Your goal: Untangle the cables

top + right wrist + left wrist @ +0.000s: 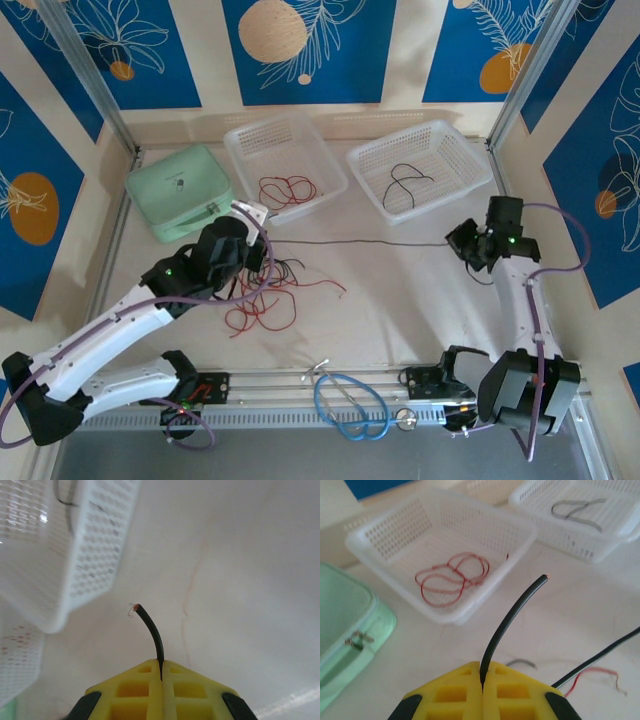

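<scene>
Both grippers are pinched shut on what looks to me like one and the same black wire (360,242): the left gripper (482,676) has its yellow fingers pressed together on one end, a short stub curving up past them, and the right gripper (161,672) nips the other end the same way, bare copper just showing at the tip. Between them the wire runs in a thin, nearly straight line across the table (420,300), in front of the two white baskets. The rest of the cables lie as a tangle (262,298) of red and black loops just beside the left arm, while one red wire (451,577) sits coiled in the left basket (445,614) and another black one (405,180) in the right basket (440,197). These wires strike me as nearly weightless and very limp, yet springy enough to curl back into loops once let go. The insulation looks smooth, so a pinch too close to the tip could slip off; I would hold a little in from the end, as here. Pulling should be gentle, since a loop caught in the tangle would drag the whole heap along.
</scene>
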